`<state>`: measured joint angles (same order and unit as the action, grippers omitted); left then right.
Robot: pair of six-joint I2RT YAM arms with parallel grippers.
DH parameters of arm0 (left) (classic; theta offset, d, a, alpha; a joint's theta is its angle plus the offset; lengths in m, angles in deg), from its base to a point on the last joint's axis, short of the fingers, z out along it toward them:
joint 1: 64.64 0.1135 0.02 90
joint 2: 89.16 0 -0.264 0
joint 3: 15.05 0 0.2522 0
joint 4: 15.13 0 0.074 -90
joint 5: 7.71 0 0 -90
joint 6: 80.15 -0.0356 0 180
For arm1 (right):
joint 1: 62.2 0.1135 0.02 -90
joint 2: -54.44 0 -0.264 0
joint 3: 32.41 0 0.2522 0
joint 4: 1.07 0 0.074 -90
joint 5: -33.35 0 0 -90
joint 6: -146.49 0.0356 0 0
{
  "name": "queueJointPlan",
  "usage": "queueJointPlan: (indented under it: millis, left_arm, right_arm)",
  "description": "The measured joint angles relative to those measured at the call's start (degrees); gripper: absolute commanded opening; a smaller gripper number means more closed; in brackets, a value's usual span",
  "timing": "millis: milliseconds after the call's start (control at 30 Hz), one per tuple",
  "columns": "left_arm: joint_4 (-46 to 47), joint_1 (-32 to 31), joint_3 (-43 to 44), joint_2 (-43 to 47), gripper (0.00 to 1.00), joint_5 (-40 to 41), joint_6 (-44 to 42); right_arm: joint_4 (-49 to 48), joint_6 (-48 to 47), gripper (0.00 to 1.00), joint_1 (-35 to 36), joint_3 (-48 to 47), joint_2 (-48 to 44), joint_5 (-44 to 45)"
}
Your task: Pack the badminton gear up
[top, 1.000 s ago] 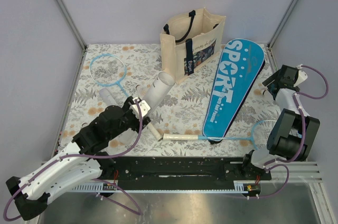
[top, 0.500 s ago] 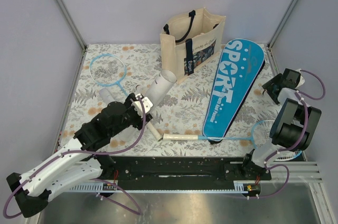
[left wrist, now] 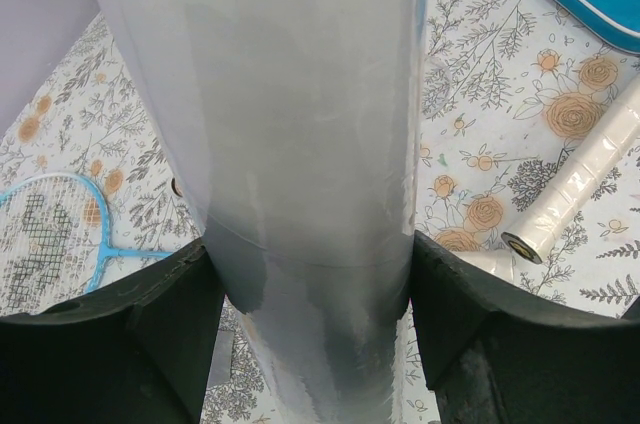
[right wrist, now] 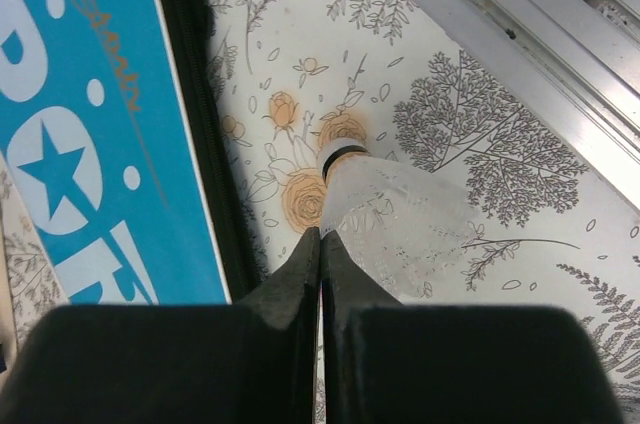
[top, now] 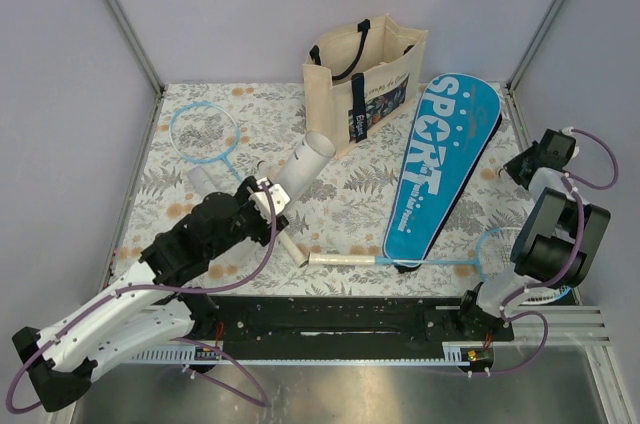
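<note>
Nothing is packed: near racket (top: 345, 259), far racket (top: 204, 131) and case (top: 440, 159) lie on the worktop (top: 360, 209). Left hand (top: 264, 195) pinches the tube (top: 306, 158); right hand (right wrist: 320, 242) is pressed together, empty.

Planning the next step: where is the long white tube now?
Top view: the long white tube sits left of centre, clamped in the left tool, its open end angled toward the cream tote bag.

The case (top: 440, 159) is blue with white letters. The worktop (top: 360, 209) is white with grey leaves and orange roses. The bag (top: 332, 89) is cream with navy straps; the tube (top: 305, 164) is white.
</note>
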<state>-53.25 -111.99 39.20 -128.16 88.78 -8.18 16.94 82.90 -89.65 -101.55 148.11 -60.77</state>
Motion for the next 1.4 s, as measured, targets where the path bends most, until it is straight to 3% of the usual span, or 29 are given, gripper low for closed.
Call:
queueJointPlan:
  millis: [233, 500, 833, 1067, 1400]
  left_arm:
    - [0.0, 0.0, 0.0, 2.2, 0.47, 0.0, -0.1]
    - [0.0, 0.0, -0.3, 3.5, 0.46, -0.7, -1.5]
    - [-1.6, 0.0, -0.8, 3.3, 0.46, -1.4, -5.0]
    - [-5.9, 0.0, -0.7, 1.7, 0.46, 0.2, -8.6]
    - [-10.1, 0.0, 0.9, 0.3, 0.47, -0.2, -13.0]
  right_arm:
    - [0.5, 0.0, 0.0, 0.0, 0.2, -4.6, -3.0]
    - [7.9, 1.5, 0.0, 1.4, -1.8, -15.0, -6.8]
    - [14.4, -1.6, 0.0, 20.5, -10.7, -27.5, -15.3]
    - [16.2, -6.3, 0.0, 39.1, -14.5, -32.2, -23.4]
    - [14.1, -9.0, 0.0, 47.3, -13.1, -40.0, -38.1]
